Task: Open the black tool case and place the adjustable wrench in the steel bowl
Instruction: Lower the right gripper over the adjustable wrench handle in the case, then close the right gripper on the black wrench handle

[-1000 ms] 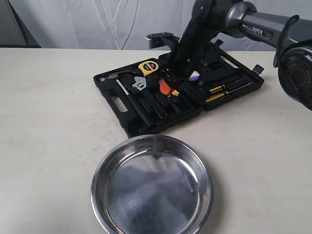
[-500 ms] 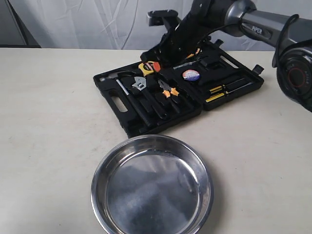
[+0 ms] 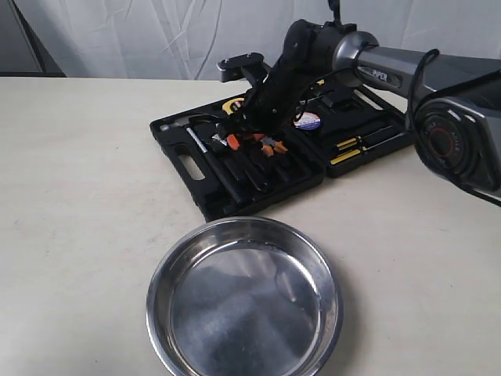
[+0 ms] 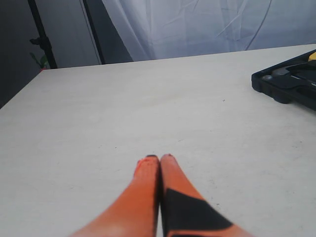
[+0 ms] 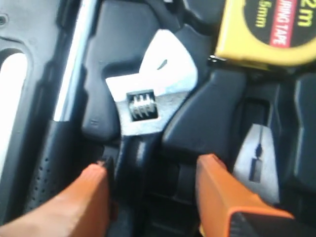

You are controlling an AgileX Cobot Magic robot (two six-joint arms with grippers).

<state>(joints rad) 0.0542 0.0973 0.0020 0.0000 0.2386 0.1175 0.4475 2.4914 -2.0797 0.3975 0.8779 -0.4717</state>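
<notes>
Right gripper (image 3: 249, 135) has dropped from the back of the case (image 3: 196, 168) to the wrench (image 5: 143, 106), seated in its slot there; fingers wide, straddling the black handle. Left gripper (image 4: 159, 158) pinched together, empty. Wrench looks stiff, smooth, snug-fitted (may stick): grip the handle just below the head.

steel bowl (image 3: 243, 223) — cropped below, wrench (image 5: 148, 98) handle blurred

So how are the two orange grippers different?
The left orange gripper is shut; the right orange gripper is open. The left one is over the beige table; the right one is inside the open black plastic tool case, its fingers either side of the silver-headed adjustable wrench. Both have orange fingers.
</notes>
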